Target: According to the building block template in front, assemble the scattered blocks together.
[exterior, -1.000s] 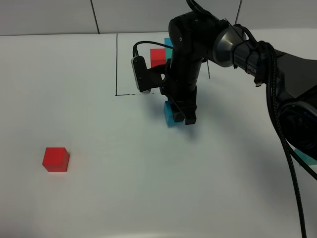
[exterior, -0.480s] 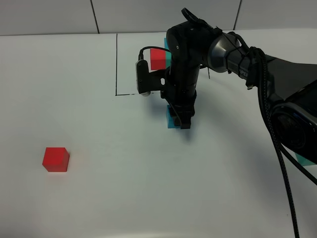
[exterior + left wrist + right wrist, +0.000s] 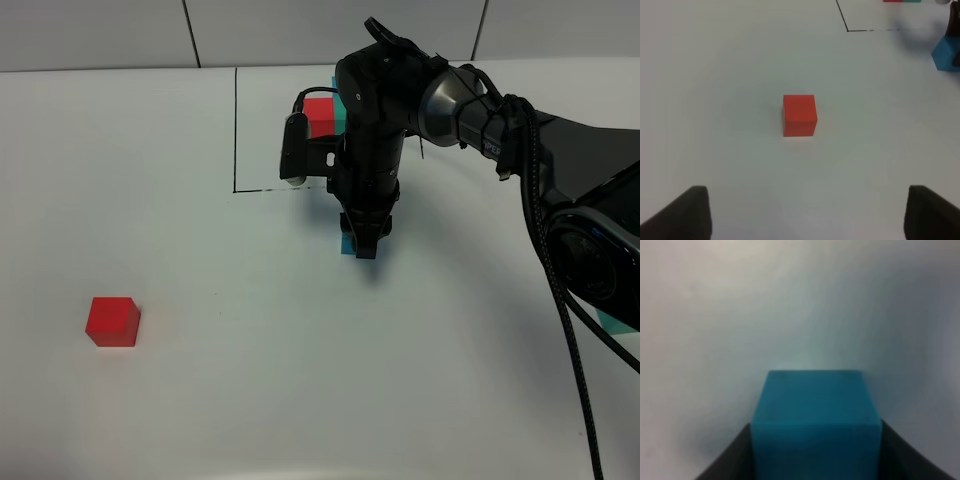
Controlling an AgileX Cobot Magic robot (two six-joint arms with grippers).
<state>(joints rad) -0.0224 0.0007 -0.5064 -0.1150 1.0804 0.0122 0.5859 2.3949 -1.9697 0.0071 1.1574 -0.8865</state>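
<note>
My right gripper (image 3: 361,238) reaches across the middle and is shut on the sky-blue cube (image 3: 346,243), just in front of the black drawn frame; the cube fills the right wrist view (image 3: 815,420) between the dark fingers (image 3: 735,457). I cannot tell whether it touches the table. The scattered red cube (image 3: 112,321) sits alone at the front left. It lies ahead of my open, empty left gripper (image 3: 807,220) in the left wrist view (image 3: 799,115). The template (image 3: 320,114) shows red and teal cubes behind the right arm; its blue cube is hidden.
The black frame lines (image 3: 236,130) mark the template area at the back centre. A teal shape (image 3: 617,320) shows at the right edge under the right arm's cable, partly hidden. The blue cube also shows far off in the left wrist view (image 3: 945,52).
The right wrist has turned about its axis over the blue cube, with the wrist camera swinging a little to the right. The red cube has not moved.
</note>
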